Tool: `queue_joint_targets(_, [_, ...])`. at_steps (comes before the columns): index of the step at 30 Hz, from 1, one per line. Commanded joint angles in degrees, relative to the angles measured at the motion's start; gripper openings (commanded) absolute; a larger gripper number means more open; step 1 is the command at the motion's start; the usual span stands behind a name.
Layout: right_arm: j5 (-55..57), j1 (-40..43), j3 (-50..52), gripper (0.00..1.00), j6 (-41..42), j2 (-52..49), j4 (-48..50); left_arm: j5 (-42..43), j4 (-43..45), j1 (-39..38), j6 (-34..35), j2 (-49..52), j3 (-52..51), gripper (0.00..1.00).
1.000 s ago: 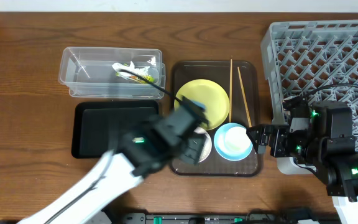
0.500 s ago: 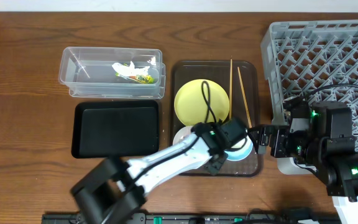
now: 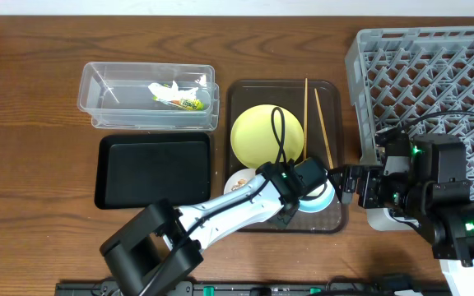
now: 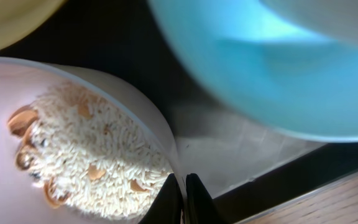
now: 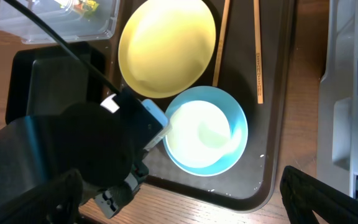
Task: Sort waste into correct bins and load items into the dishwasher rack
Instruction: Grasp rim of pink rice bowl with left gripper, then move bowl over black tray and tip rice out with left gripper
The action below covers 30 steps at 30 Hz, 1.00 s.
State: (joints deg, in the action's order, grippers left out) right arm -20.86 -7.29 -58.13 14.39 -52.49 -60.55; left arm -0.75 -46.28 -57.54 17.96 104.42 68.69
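rice & crumbs [image 4: 86, 149] lying in white bowl [image 4: 5, 93] on brown tray [image 3: 333, 222], blue bowl [image 4: 260, 68] crowding beside; left gripper [image 4: 183, 199] pinching white bowl's rim; crumbs showing more overhead than b4; right gripper [image 5: 179, 205] gaping wide.

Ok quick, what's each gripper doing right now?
Left gripper: closed, apparently on the rim of the white bowl.
Right gripper: open, holding nothing.
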Motion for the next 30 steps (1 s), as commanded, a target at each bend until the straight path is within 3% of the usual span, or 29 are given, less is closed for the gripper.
queue_joint_targets(1, [-0.35, 1.01, -0.90, 0.99, -0.74, 0.09, 0.22, -2.67, -1.44, 0.98, 0.59, -2.54, -0.22, 0.06])
queue_joint_targets(9, [-0.37, 1.01, -0.90, 0.99, -0.74, 0.09, 0.50, -3.15, -6.45, 7.61, 1.97, -14.19, -0.22, 0.06])
queue_joint_targets(16, [-0.39, 1.01, -0.90, 0.98, -0.72, 0.09, 0.48, -1.92, -10.54, 20.90, 5.07, -28.37, -0.22, 0.07])
queue_joint_targets(19, [-0.37, 1.01, -0.90, 0.99, -0.72, 0.09, 0.33, 6.05, -11.08, 30.27, 4.46, -31.63, -0.22, 0.06])
queue_joint_targets(26, [-0.37, 1.01, -0.90, 0.99, -0.72, 0.09, -0.35, 26.75, -10.80, 48.19, -4.55, -31.32, -2.69, 0.06])
queue_joint_targets(30, [-0.37, 1.01, -0.90, 0.99, -0.74, 0.09, -0.55, 37.09, -6.38, 54.99, -10.29, -31.23, -7.87, 0.14])
